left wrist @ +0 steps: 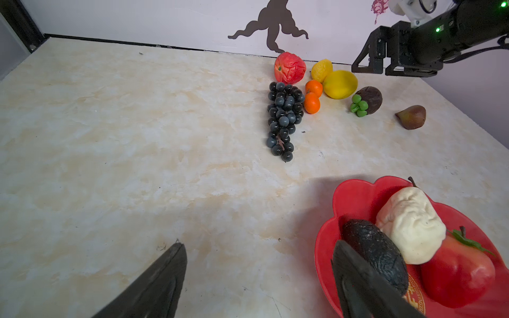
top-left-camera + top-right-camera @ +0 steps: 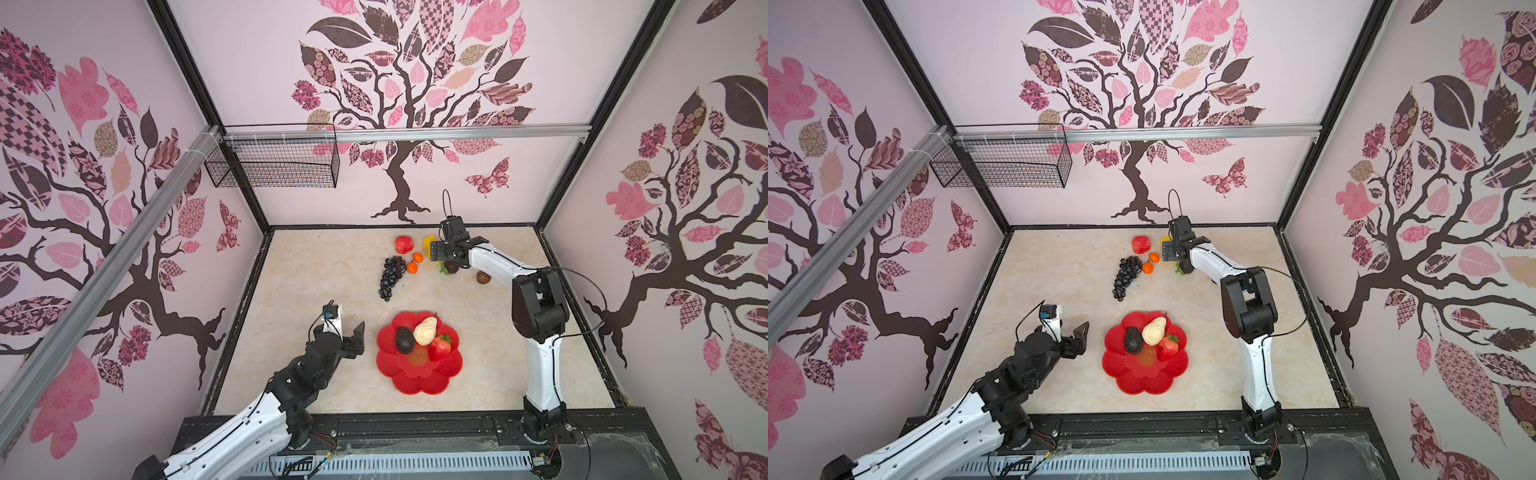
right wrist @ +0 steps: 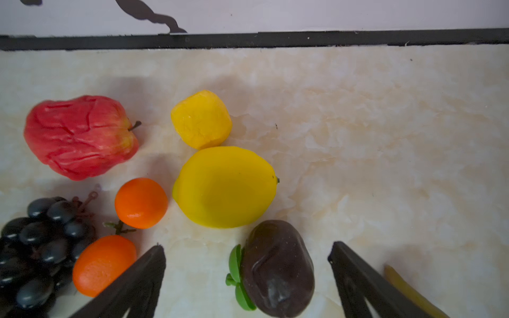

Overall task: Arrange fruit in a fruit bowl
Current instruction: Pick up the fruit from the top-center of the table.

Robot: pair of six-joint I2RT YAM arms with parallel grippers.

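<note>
Quick rundown for you: your left gripper (image 1: 258,243) has its jaws spread wide with nothing in them, and it hangs just beside the fruit bowl (image 2: 415,386), off its left rim in both top views. The bowl sits on the near half of the marble table (image 2: 311,291), roughly between your two arms. It holds three pieces bunched in its far half: a dark avocado (image 2: 404,340), the cream pear (image 2: 426,330) touching it, and the smooth red fruit against the pear.

The rest is out by the back wall. Your right gripper (image 3: 247,246) is over there too, jaws wide apart, with a dark brown fruit (image 3: 278,271) (the one with the little green leaves) sitting between them. Neither jaw touches it in the right wrist view. Close by are the yellow lemon (image 3: 224,187), a smaller yellow fruit (image 3: 201,119), two small oranges (image 3: 141,203), the red apple (image 3: 80,136) and the black grape bunch (image 2: 390,274). The brown pear (image 2: 483,277) lies apart from the cluster, on the right arm's side.
</note>
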